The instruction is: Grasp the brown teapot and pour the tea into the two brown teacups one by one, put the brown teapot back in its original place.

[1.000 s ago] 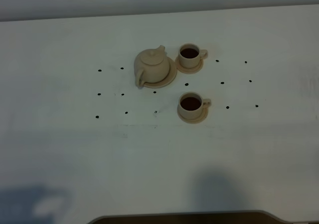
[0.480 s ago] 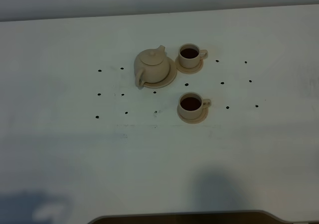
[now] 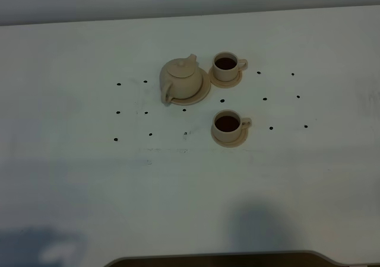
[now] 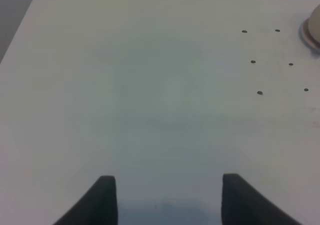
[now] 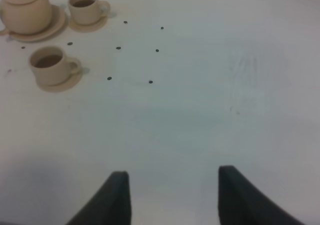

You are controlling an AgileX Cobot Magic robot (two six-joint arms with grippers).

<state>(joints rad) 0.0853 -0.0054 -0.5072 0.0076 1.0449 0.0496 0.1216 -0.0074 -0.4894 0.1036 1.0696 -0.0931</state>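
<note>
Nearest: left gripper (image 4: 165, 197) and right gripper (image 5: 172, 195), both spread wide, empty, poised over bare white table (image 3: 190, 190). Midway: one brown teacup (image 3: 228, 124) on its saucer, dark tea inside. Beyond it: second teacup (image 3: 225, 66) on its saucer, likewise filled. Beside that, left: brown teapot (image 3: 180, 79), upright, lid on, seated on wide saucer plate (image 3: 203, 91). Small black dots (image 3: 146, 113) scattered around.
</note>
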